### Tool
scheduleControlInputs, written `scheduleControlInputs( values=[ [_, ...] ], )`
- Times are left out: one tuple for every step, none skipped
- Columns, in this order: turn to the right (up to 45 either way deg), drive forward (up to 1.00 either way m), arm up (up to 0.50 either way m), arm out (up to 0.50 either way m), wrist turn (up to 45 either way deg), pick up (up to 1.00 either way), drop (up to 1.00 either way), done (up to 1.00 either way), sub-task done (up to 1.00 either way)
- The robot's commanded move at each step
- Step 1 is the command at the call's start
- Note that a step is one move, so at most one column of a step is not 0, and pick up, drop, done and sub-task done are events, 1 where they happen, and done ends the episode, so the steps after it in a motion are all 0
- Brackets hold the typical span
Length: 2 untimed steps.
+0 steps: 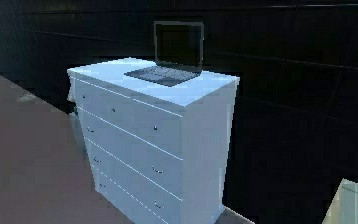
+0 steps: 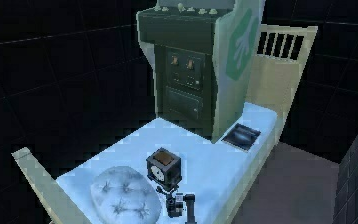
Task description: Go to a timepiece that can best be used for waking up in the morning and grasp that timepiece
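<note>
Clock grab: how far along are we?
Done: the approach. The small dark box-shaped alarm clock with a white dial stands on the pale blue bed, within the arm's side. In hand: the gripper sits just below the clock in the arm side view; contact cannot be told, nor whether it holds anything. Left: the grasp itself, with the clock lifted clear of the cover.

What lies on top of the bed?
On the bed: a round tufted pillow, a small dark clock beside it, and a dark flat item farther up. A tall dark cabinet hides the bed's surface behind it, so what lies there cannot be seen.
</note>
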Motion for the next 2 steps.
scheduleControlInputs(
  values=[
    [0.0, 0.0, 0.0, 0.0, 0.0, 1.0, 0.0, 0.0, 0.0],
    [0.0, 0.0, 0.1, 0.0, 0.0, 0.0, 0.0, 0.0, 0.0]
  ],
)
